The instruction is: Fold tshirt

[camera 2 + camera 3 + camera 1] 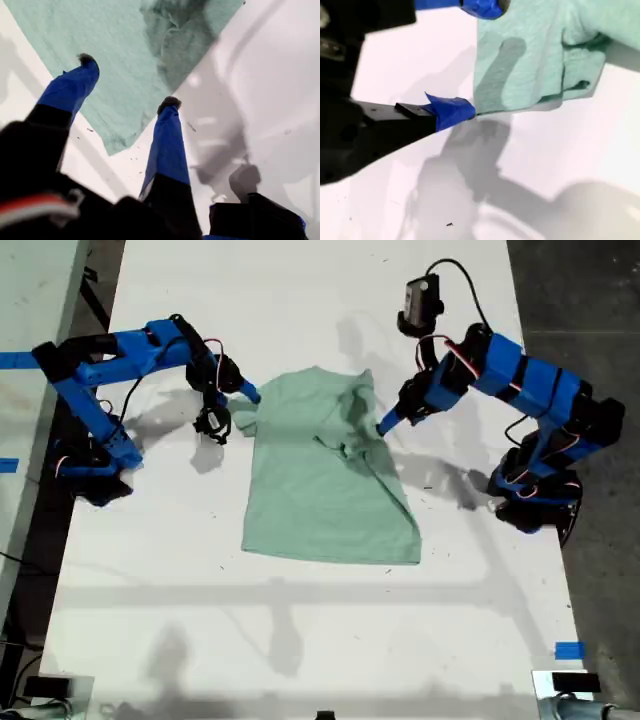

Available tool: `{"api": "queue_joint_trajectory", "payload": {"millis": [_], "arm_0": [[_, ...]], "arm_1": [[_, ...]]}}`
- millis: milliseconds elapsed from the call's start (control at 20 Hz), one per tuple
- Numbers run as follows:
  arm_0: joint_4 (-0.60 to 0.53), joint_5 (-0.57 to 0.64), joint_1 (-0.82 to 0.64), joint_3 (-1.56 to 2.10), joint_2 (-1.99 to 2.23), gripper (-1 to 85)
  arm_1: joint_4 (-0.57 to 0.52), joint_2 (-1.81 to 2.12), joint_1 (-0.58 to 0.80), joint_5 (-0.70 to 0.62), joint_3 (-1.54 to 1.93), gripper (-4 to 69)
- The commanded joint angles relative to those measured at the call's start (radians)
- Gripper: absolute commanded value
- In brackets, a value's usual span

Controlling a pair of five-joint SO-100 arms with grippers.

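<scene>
The pale mint-green tshirt [325, 480] lies mostly flat in the middle of the white table, with fabric bunched near its upper half [352, 425]. My first gripper [385, 423] is the exterior view's right arm. It stands open at the shirt's side edge. In the first wrist view [129, 82] both blue fingers straddle the cloth edge [115, 100]. My second gripper [245, 395], on the exterior view's left arm, is open at the folded sleeve [545, 55]. One of its fingers is above the cloth and the other rests at its edge [475, 59].
The white table [320, 640] runs wide below the shirt in the exterior view. Both arm bases [95, 465] [535, 500] stand at the table's sides. Blue tape [568, 650] marks the exterior view's lower right, and dark floor lies beyond the right edge.
</scene>
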Motion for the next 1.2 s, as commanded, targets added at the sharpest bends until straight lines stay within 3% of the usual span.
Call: {"api": "queue_joint_trajectory", "payload": {"millis": [0,100,150,200,500,650,750,950,1150], "arm_0": [[0.002,0.023,-0.018,-0.104,-0.103,24.1],[0.046,0.037,-0.012,-0.166,-0.178,17.9],[0.058,0.041,-0.017,-0.181,-0.195,6.1],[0.061,0.048,-0.018,-0.186,-0.196,0.1],[0.126,0.041,-0.055,-0.112,0.104,0.1],[0.097,0.040,-0.103,-0.002,0.267,0.1],[0.072,0.008,-0.026,-0.035,0.319,0.0],[0.094,-0.046,0.195,-0.446,0.018,0.0],[0.238,-0.048,0.287,-0.991,-0.370,0.0]], "arm_1": [[-0.044,0.137,-0.017,0.018,0.048,27.2],[-0.067,0.212,-0.009,0.026,0.126,27.1],[-0.078,0.247,-0.005,0.029,0.163,26.9],[-0.089,0.278,0.002,0.031,0.193,26.7],[-0.103,0.319,0.011,0.031,0.244,26.0],[-0.114,0.319,0.011,0.035,0.259,25.9],[-0.123,0.319,0.011,0.038,0.273,25.8],[-0.140,0.316,0.008,0.048,0.279,24.8],[-0.127,0.321,-0.008,0.069,0.295,24.6]]}}
